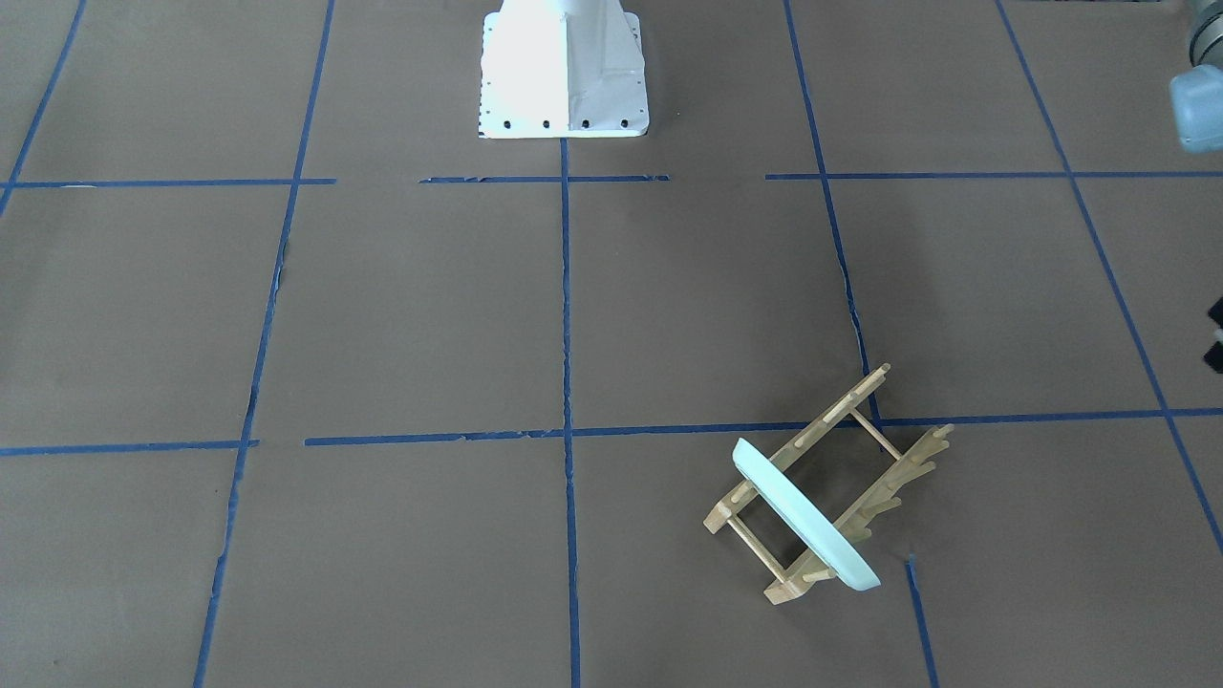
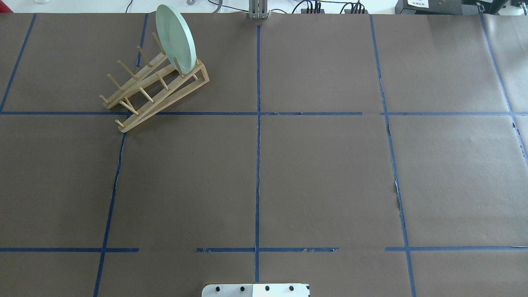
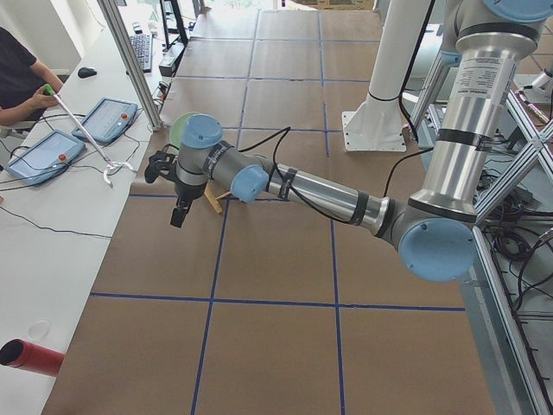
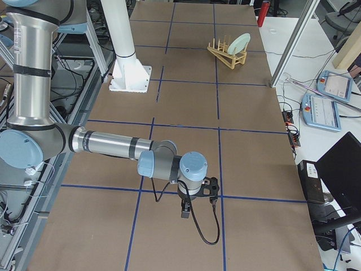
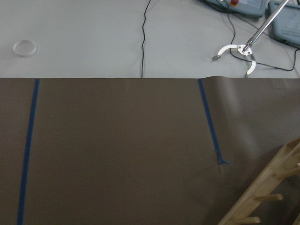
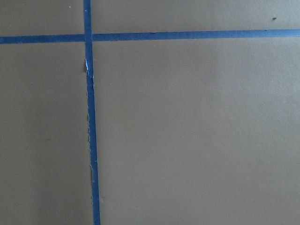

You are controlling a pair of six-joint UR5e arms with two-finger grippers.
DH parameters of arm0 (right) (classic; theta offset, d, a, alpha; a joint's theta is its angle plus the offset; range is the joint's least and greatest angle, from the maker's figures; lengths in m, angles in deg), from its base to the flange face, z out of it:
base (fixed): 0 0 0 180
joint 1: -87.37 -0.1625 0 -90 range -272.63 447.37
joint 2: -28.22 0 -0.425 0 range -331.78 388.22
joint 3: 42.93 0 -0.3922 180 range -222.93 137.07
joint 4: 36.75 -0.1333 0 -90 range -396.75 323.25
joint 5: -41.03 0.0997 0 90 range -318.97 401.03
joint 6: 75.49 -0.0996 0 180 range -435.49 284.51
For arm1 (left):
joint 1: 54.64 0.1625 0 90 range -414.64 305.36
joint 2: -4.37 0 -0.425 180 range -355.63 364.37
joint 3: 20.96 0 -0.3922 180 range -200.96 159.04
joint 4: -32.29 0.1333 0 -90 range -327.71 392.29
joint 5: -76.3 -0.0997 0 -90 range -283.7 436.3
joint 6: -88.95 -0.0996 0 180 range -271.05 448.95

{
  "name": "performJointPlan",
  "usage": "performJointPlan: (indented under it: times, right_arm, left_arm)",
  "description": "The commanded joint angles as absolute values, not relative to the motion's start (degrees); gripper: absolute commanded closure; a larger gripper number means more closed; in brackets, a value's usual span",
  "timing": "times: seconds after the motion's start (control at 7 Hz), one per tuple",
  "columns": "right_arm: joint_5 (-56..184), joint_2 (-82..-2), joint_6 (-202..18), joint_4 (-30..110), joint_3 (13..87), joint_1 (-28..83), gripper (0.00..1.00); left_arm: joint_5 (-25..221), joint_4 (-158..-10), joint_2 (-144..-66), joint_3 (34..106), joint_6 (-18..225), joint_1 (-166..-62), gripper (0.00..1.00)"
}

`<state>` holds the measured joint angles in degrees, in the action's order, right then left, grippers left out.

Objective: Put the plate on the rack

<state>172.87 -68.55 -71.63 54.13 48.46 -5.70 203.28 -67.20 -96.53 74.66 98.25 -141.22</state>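
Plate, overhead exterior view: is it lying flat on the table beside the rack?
No, the plate stands on edge between the pegs at one end of the rack.

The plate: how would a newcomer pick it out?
On the brown table gridded with blue tape, look to the robot's far left for a wooden rack. The plate stands on edge at its far end, the only pale green round thing.

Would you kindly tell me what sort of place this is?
Most likely a robotics lab: the table is covered in brown paper with a blue tape grid, and teach pendants lie on a side bench beside an operator.
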Motion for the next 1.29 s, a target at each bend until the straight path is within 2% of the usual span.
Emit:
performJointPlan:
  times: [0.0, 0.29, 0.71, 0.86, 1.14]
  right_arm:
    - [172.87, -68.55, -71.62, 54.13, 48.39, -5.7, 0.0]
    - [172.87, -68.55, -71.62, 54.13, 48.39, -5.7, 0.0]
    - [172.87, -68.55, -71.62, 54.13, 48.39, -5.7, 0.0]
    - [172.87, -68.55, -71.62, 54.13, 48.48, -5.7, 0.0]
    - [172.87, -68.55, -71.62, 54.13, 48.48, -5.7, 0.0]
  left_arm:
    - [206.87, -55.35, -89.81, 74.57, 77.92, -154.77, 0.0]
    - [214.98, -55.42, -80.66, 76.06, 78.14, -154.31, 0.0]
    - [215.17, -55.34, -80.09, 75.54, 77.79, -153.6, 0.0]
    - [214.21, -54.38, -80.18, 74.93, 77.79, -150.21, 0.0]
    - [213.68, -47.12, -84.89, 74.83, 77.87, -149.21, 0.0]
